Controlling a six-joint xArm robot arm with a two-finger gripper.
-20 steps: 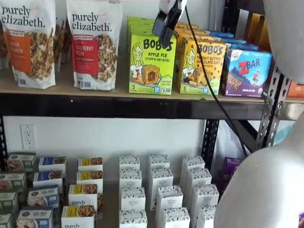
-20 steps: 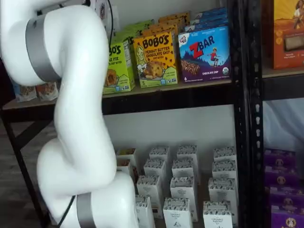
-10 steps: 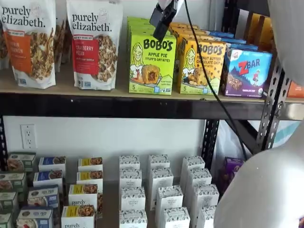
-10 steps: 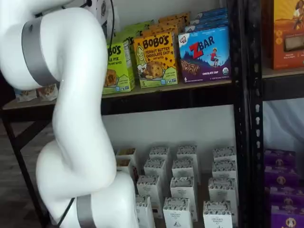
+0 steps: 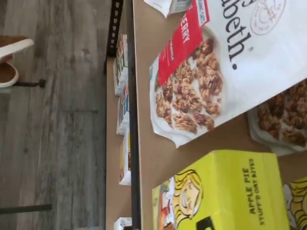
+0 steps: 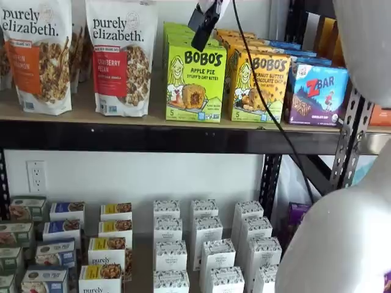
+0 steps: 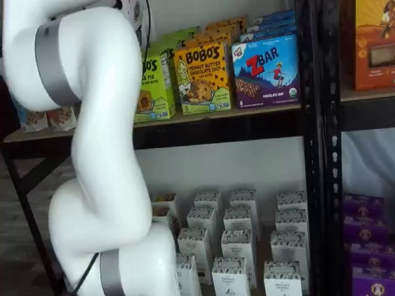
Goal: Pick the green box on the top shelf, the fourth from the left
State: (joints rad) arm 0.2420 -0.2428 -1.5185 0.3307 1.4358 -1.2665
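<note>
The green box (image 6: 194, 82) stands upright at the front of the top shelf (image 6: 153, 137), marked "BOBO'S Apple Pie", with more of the same behind it. My gripper (image 6: 203, 25) hangs from the view's top edge just above and in front of the box's top edge. Its black fingers show side-on with no clear gap and hold nothing. In a shelf view the green box (image 7: 151, 83) is partly hidden behind my white arm (image 7: 99, 148). The wrist view shows the box's face (image 5: 225, 191) on the tan shelf board (image 5: 148, 143).
A cranberry pecan granola bag (image 6: 121, 55) stands left of the green box, an orange-yellow Bobo's box (image 6: 259, 85) and a ZBar box (image 6: 317, 91) to its right. A black upright (image 6: 348, 140) is at the right. Small cartons (image 6: 201, 244) fill the lower shelf.
My gripper has risen and drifted slightly left, from covering the green box's top edge to hanging above it. The boxes have not moved.
</note>
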